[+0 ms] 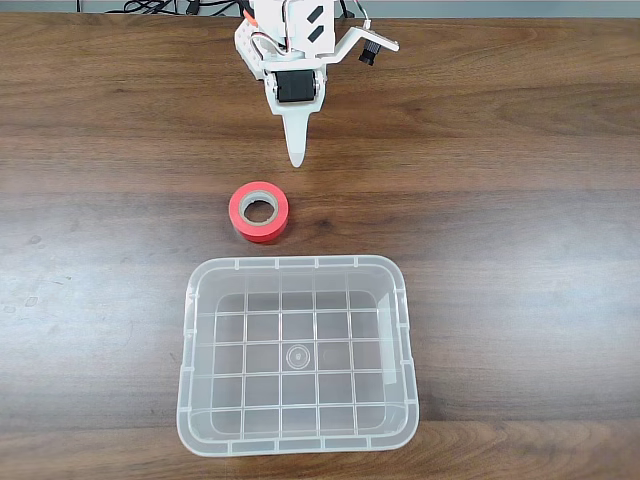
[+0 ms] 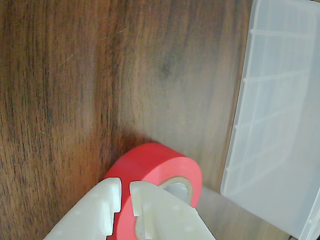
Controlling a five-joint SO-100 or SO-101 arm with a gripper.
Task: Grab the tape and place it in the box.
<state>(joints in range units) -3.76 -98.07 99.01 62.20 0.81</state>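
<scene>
- Red-orange tape [image 1: 259, 211] lies flat on the wooden desk [image 1: 500, 150], hole upward, just ahead of the end effector [image 1: 296, 157] and slightly to its left in the fixed view.
- End effector fingers [image 2: 150, 210] are nearly pressed together, holding nothing.
- Clear box [image 1: 396, 300] sits just beyond the tape.

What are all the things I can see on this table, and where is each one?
tape: one, bright red-orange ring with a grey-beige core, lying flat on the table between the arm and the box in the fixed view.
box: one, clear plastic with a grid bottom, nothing inside, near the bottom edge of the fixed view, just below the tape.
table: one, dark brown wood, under everything.
cables: a few, dark, along the top edge of the fixed view.
gripper: one, white, on the arm at the top of the fixed view; in the wrist view its fingers nearly meet, with the tape behind them.
</scene>
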